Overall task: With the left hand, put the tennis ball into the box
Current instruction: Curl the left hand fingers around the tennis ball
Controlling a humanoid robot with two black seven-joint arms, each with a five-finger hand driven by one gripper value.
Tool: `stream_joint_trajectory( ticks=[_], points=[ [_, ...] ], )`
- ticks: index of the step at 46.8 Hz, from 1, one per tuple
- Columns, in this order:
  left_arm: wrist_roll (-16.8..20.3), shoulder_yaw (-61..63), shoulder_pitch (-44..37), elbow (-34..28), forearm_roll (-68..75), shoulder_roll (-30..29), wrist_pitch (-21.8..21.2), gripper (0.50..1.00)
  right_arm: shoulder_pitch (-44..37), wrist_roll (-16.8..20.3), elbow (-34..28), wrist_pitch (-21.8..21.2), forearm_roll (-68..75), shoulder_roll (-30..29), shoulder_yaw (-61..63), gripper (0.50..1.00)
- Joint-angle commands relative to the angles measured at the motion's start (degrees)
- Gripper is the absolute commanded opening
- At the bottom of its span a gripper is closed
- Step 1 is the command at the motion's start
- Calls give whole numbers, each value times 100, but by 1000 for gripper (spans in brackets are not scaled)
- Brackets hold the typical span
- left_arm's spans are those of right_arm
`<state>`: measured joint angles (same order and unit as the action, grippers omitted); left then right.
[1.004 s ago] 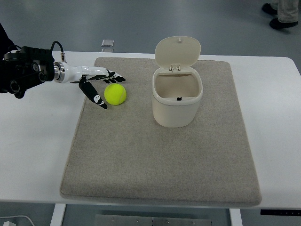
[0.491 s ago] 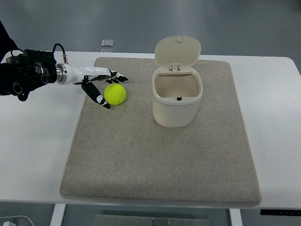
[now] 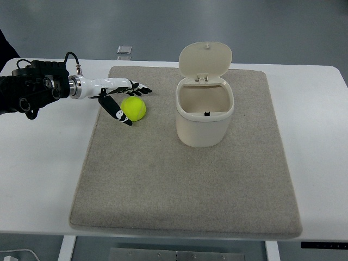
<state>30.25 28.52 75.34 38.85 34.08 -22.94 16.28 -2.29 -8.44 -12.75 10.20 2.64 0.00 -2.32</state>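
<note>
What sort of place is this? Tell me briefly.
Probably a robot test lab: a white table with a beige mat, just one tennis ball and a lidded box staged, bare grey floor beyond.

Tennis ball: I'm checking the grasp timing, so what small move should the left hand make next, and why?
Probably close the fingers: the left hand is open around the tennis ball, which sits on the mat, and the box stands open nearby.

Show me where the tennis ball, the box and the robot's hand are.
tennis ball (image 3: 134, 109), top view, middle of the ball.
box (image 3: 205, 129), top view, front wall.
left hand (image 3: 116, 93), top view, middle of the hand, fingers spread.
</note>
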Motion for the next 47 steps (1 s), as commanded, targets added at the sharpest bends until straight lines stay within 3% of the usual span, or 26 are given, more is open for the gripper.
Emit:
stream_joint_trajectory(
  ticks=[1,33,44,47],
  points=[
    [-1,-4,-1,8,2,0,6,990,1,0,0,0,0,0,-5,938],
    [-1,5,-19,8,11,0,-20,977,1,0,0,0,0,0,-5,938],
    [25,5,-19,8,20,0,-152,939,1,0,0,0,0,0,-5,938],
    [25,5,-19,8,20,0,-204,902,1,0,0,0,0,0,-5,938]
  ],
)
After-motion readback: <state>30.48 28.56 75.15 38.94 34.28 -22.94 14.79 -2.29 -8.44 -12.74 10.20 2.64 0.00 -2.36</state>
